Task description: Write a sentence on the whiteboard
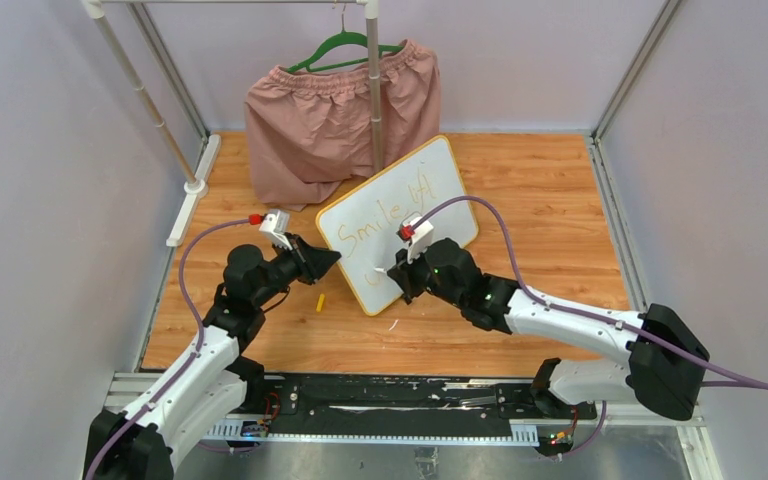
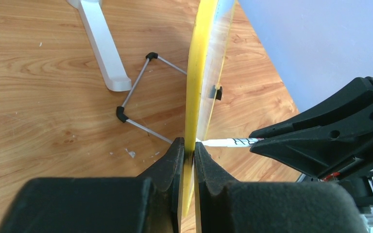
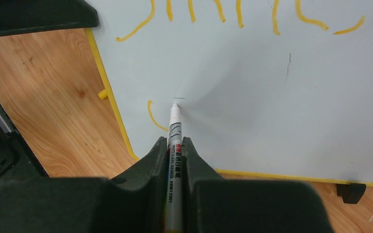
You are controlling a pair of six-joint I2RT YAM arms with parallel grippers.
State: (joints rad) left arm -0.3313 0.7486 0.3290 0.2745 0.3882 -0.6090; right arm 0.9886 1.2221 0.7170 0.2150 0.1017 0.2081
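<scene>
The whiteboard [image 1: 390, 205], white with a yellow frame, stands tilted on the wooden table. Orange words "Smile" and more [image 1: 370, 228] run along its top line; a short curved stroke [image 3: 153, 116] begins the second line. My left gripper [image 1: 332, 258] is shut on the board's left frame edge [image 2: 192, 111]. My right gripper [image 1: 397, 277] is shut on a white marker [image 3: 174, 126], whose tip touches the board just right of that stroke. In the left wrist view the marker [image 2: 228, 142] meets the board edge-on.
Pink shorts [image 1: 335, 115] hang on a green hanger from a white rack behind the board. A small yellow cap [image 1: 321, 300] lies on the table left of the board. The rack foot [image 2: 102, 48] and the board's wire stand [image 2: 136, 92] lie behind it.
</scene>
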